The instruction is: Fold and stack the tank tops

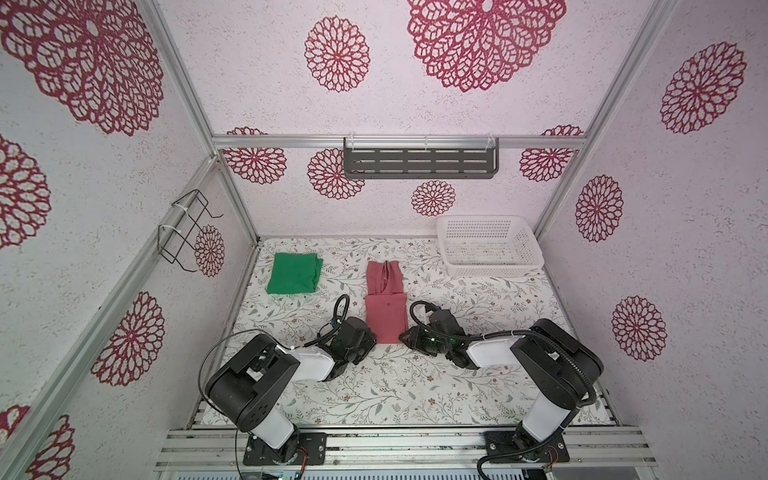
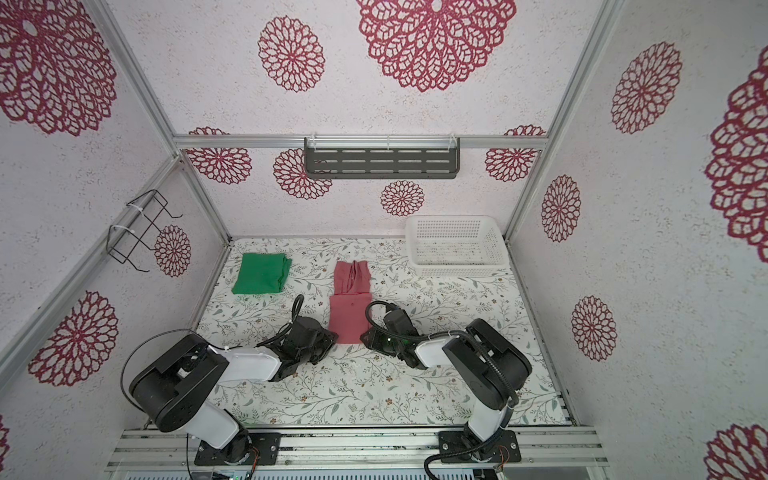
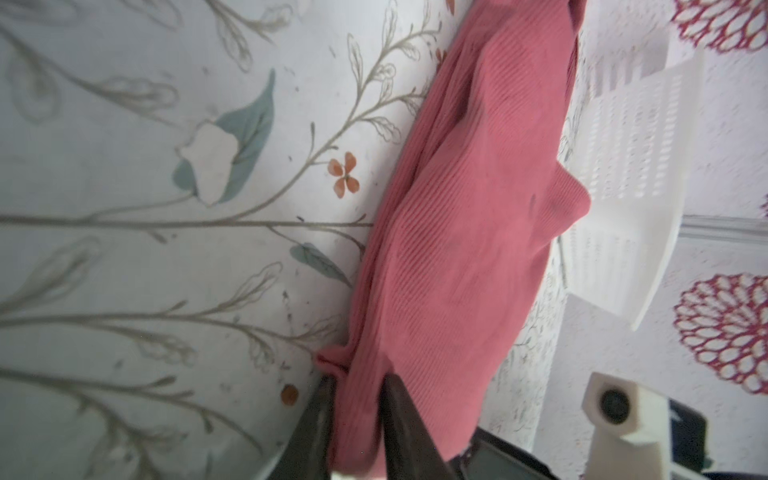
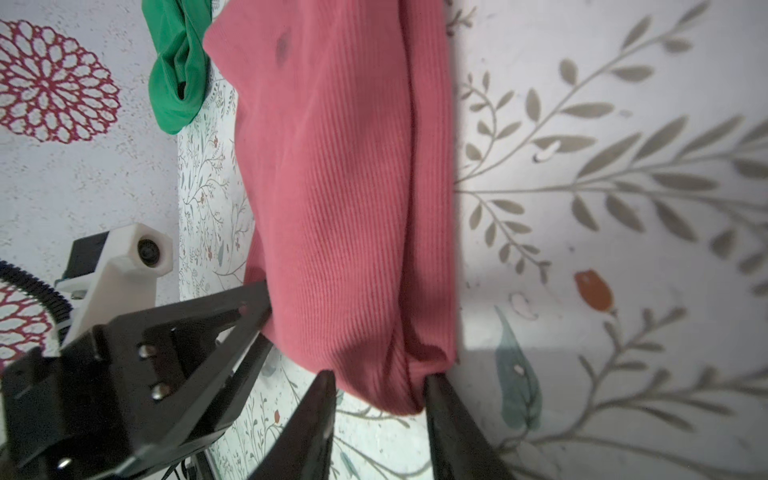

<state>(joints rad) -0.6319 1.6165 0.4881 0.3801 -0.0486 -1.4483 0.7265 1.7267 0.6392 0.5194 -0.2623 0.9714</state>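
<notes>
Pink tank top (image 1: 385, 307): is lying mid surface (image 1: 415, 382), green tank top (image 1: 294, 274) well apart.
Left tool (image 3: 358, 378): near corner is being gripped.
Right tool (image 4: 380, 378): other near corner is being flanked; grip cannot be told.
Risk: a loose corner may be dropped, skewing the fold.

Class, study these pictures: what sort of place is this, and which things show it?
Probably a robot test cell dressed as a laundry corner: an aluminium frame, a left arm and right arm bolted to a rail, and a green tank top, pink tank top and white basket on a floral table.
</notes>
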